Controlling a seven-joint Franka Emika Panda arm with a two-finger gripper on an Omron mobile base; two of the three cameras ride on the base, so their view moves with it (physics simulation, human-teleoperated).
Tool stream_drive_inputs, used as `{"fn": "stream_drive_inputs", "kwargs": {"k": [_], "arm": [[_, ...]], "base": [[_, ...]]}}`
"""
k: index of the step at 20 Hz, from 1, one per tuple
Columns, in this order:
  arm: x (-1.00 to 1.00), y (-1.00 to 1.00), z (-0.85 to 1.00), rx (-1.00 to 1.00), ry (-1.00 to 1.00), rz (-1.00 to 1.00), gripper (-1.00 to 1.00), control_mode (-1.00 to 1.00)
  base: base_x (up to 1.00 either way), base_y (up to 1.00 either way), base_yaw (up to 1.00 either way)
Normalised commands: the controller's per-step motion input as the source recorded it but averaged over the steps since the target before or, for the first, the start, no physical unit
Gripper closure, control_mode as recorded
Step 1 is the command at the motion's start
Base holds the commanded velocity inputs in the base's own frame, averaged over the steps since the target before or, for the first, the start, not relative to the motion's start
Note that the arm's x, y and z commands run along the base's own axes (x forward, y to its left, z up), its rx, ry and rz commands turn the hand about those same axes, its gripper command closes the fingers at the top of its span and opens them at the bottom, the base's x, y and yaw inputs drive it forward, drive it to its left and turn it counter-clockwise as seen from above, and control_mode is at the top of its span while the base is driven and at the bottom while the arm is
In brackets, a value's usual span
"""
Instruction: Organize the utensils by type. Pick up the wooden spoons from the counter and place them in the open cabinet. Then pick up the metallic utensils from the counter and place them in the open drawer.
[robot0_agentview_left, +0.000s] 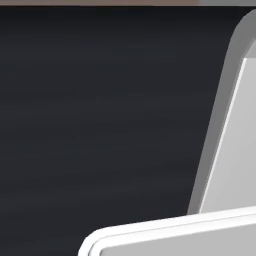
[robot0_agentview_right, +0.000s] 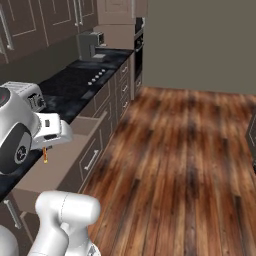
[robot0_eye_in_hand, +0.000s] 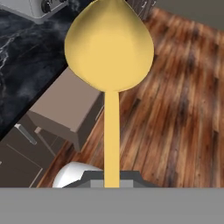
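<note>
Above the open drawer (robot0_eye_in_hand: 65, 103), the jaws were pinched shut on a metallic utensil (robot0_eye_in_hand: 110, 57), its yellow round head looming close in the hand view and its handle end cut off at the bottom. The drawer stuck out from under the black marbled worktop (robot0_eye_in_hand: 26, 57), over the wooden floor (robot0_eye_in_hand: 183, 109). From the right base camera, the white hand hid the jaws; a small orange-yellow bit (robot0_agentview_right: 45, 155) showed beneath it.

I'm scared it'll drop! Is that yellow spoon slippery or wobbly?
Probably stiff: the metallic utensil sticks straight out from the gripper without drooping. Its thin, smooth handle may slip or swing, since the big round head looks heavier.
</note>
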Motion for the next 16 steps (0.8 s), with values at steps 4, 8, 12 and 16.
{"fn": "stream_drive_inputs", "kwargs": {"k": [4,8,12,16], "arm": [[0.00,0.00,0.00,0.00,0.00,0.00,1.00,1.00],[0.00,0.00,0.00,0.00,0.00,0.00,1.00,1.00],[0.00,0.00,0.00,0.00,0.00,0.00,1.00,1.00],[0.00,0.00,0.00,0.00,0.00,0.00,1.00,1.00]], "base": [[-0.97,0.00,0.03],[-0.91,0.00,0.02],[-0.99,0.00,0.02],[-0.37,0.00,0.02]]}}
